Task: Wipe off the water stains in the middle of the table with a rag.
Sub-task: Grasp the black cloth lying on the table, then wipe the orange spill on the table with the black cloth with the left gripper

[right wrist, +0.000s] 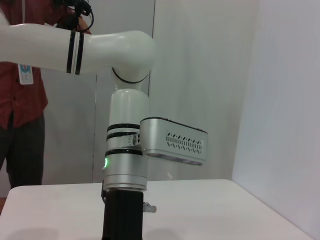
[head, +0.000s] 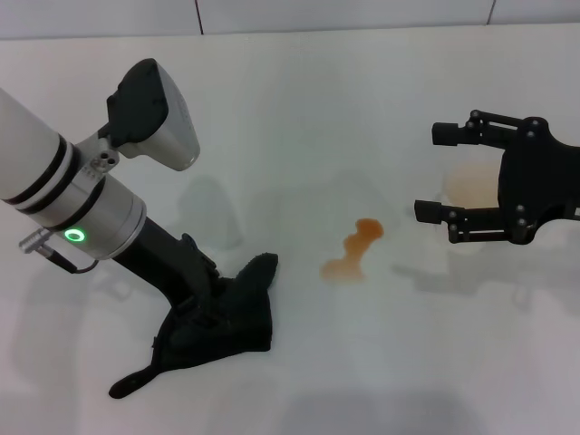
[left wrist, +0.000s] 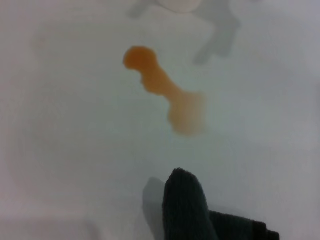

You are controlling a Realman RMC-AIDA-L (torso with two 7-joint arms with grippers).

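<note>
My left gripper (head: 201, 304) presses into the rag (head: 222, 317) on the table (head: 299, 109); I cannot tell its finger state. Stain (head: 353, 249) lies just right of the rag, untouched. My right gripper (head: 435, 172) hovers far right, jaws wide, empty.

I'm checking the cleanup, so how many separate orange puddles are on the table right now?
1. The water stains form one joined wavy puddle mid-table, between the rag under the left gripper and the open right gripper. None seems hidden.

White paper cup (head: 469, 186) — upright; red-shirted person (right wrist: 22, 95) behind.
</note>
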